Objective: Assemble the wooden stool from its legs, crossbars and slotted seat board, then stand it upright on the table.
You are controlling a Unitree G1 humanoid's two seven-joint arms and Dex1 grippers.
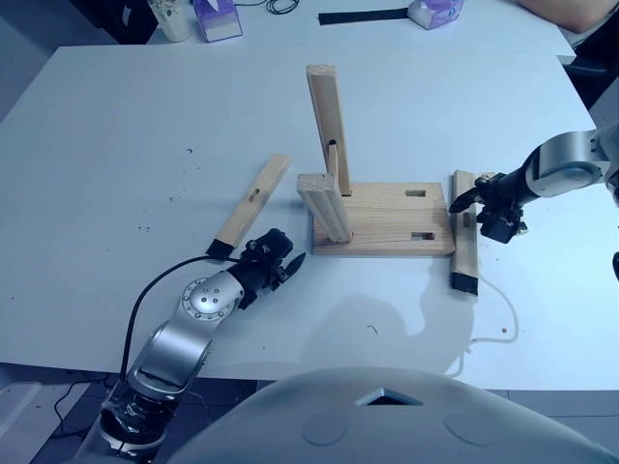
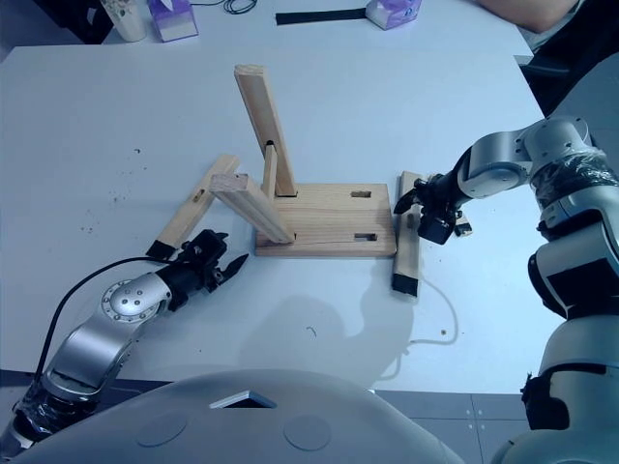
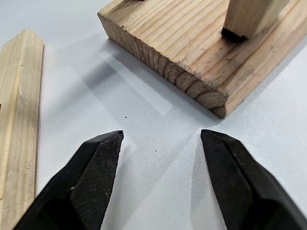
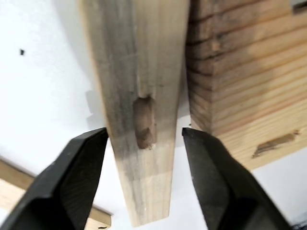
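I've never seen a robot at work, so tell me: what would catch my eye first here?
A half-built stool: the seat board lies flat mid-table, with a tall leg rising from its back left corner. The right gripper, open, straddles a loose leg lying along the board's right edge. The left gripper hangs open near the board's front left corner.

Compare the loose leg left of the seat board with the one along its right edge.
The left leg lies diagonally, apart from the seat board; the right leg lies along its edge. The open right pincer straddles the right leg; no pincer straddles the left leg. Both lie flat.
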